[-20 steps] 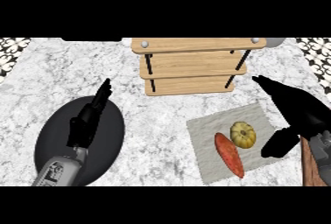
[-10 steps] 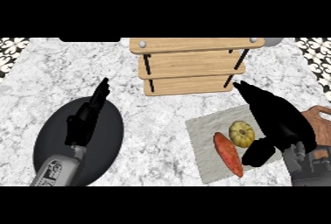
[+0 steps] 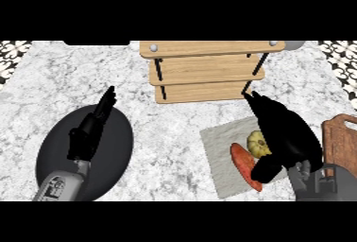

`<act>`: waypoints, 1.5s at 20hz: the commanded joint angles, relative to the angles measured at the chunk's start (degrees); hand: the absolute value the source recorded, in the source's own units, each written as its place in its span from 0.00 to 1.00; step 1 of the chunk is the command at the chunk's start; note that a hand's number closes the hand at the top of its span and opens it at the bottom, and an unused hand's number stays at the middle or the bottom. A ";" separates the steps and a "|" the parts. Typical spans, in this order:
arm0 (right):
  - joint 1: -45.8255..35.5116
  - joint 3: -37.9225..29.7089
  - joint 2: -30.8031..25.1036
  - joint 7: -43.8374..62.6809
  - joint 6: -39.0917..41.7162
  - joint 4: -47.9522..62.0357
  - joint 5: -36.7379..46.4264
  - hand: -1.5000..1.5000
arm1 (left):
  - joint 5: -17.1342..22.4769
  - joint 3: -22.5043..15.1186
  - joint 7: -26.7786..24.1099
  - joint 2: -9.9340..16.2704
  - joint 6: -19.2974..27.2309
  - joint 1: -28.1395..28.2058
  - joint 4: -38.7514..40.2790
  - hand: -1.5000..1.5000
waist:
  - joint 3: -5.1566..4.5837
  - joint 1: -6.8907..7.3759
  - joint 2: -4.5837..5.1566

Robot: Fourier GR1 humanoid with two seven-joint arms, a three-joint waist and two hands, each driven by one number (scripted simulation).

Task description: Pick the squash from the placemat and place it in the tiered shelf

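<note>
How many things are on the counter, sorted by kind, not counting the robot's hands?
Vegetables: 2, squash and an orange-red one
Placemats: 1
Plates: 1, dark
Tiered shelves: 1
Cutting boards: 1
Total: 6

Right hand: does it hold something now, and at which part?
Nothing is held yet. The right hand hangs open over the placemat, partly covering the squash, without fingers curled round it. The left hand is open too, over the dark plate.
</note>
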 commanded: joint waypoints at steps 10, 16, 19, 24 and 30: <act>2.39 -1.25 8.22 0.14 3.55 7.12 9.78 0.00 | -1.26 2.96 1.43 -1.87 -1.45 -0.71 -0.64 0.50 | 0.01 0.06 0.06; 4.40 -5.12 8.28 -1.93 7.93 4.87 11.11 0.00 | -4.03 1.07 2.82 -4.78 -0.97 -0.61 -1.76 0.50 | 0.02 -0.05 0.01; 6.95 -4.53 7.74 -7.18 3.45 10.17 15.28 0.00 | -2.49 3.57 3.78 -1.81 -3.72 0.05 -4.56 0.50 | 0.03 0.14 0.03; 5.40 -6.42 9.34 -7.74 6.35 11.61 17.67 0.00 | -5.89 1.71 2.43 -6.20 -0.81 -0.51 -1.85 0.50 | 0.02 -0.05 0.05; 6.61 -7.26 12.42 -10.48 6.14 14.39 22.10 0.00 | -5.59 5.34 1.88 -5.27 -2.98 -2.27 1.33 0.50 | 0.02 -0.05 0.07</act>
